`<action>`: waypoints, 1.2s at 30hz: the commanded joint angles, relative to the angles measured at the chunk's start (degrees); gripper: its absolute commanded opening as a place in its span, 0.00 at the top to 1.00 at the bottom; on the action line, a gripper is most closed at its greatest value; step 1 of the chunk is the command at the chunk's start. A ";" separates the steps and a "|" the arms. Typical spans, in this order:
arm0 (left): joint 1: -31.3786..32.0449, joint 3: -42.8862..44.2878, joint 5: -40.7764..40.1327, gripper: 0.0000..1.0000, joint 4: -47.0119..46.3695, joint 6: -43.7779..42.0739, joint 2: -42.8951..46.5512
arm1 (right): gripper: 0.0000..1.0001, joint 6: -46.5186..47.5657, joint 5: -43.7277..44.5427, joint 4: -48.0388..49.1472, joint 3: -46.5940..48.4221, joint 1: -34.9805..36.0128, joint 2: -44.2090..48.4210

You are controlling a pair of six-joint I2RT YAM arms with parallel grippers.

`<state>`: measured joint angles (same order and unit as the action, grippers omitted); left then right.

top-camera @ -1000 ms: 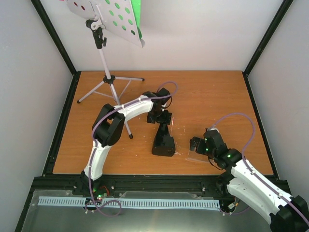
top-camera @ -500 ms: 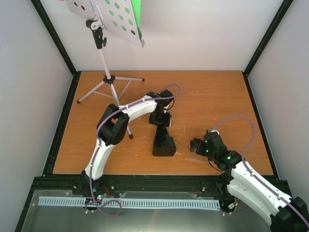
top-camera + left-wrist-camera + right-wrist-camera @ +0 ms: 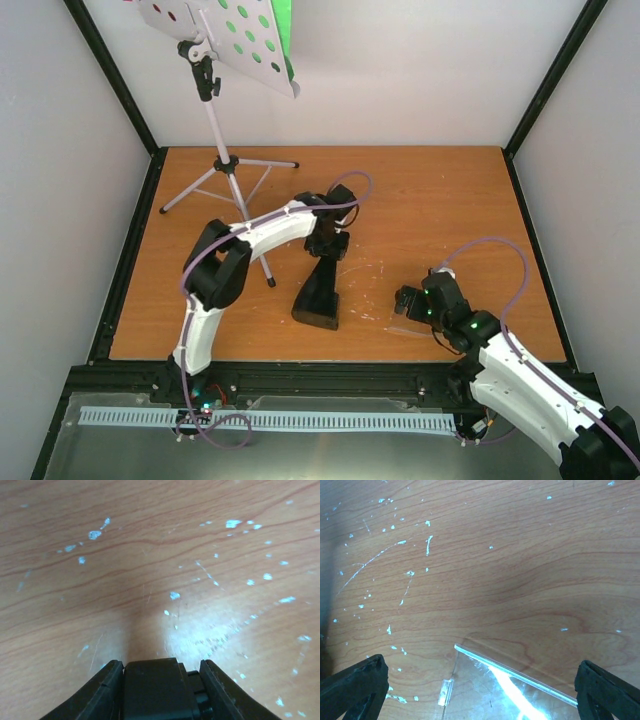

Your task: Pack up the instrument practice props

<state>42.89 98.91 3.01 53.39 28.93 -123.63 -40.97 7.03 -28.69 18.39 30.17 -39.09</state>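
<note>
The music stand [image 3: 212, 115] stands at the back left on thin silver tripod legs [image 3: 190, 193]. Its pale perforated desk [image 3: 228, 38] carries a green sheet [image 3: 283, 22]; red shows through the holes on the left. My left gripper [image 3: 328, 246] is shut on the narrow top of the black metronome [image 3: 317, 291], which leans with its base toward the near edge. In the left wrist view the black top [image 3: 156, 690] fills the gap between the fingers. My right gripper [image 3: 409, 300] is open over the clear plastic cover [image 3: 404, 327], which lies flat on the table [image 3: 520, 692].
The wooden table [image 3: 450, 200] is scratched with white flecks around the metronome. Black frame posts and white walls close in the back and sides. A black rail [image 3: 300, 380] runs along the near edge.
The metronome has tipped and its base has swung left and nearer, still held at the top by my left gripper. My right arm has barely moved.
</note>
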 commanded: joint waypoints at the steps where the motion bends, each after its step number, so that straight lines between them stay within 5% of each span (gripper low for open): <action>1: 0.49 -5.86 1.00 0.64 -9.15 -1.62 10.22 | 0.00 1.30 2.29 -2.19 3.55 -0.21 -0.18; 10: 0.52 -19.26 2.96 0.71 -21.02 -5.34 19.95 | 0.00 1.89 2.95 -2.68 5.49 -0.21 -0.16; 24: 0.58 -46.40 11.64 0.69 -62.23 -19.45 44.65 | 0.00 4.77 5.52 -1.38 5.67 -0.11 3.10; 36: 1.26 -57.82 14.71 0.70 -74.74 -26.84 53.65 | 0.00 2.98 3.63 3.20 4.75 -0.12 2.65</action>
<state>43.24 40.99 15.88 -10.98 5.93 -73.54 -37.34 10.33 -28.16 22.92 30.17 -36.47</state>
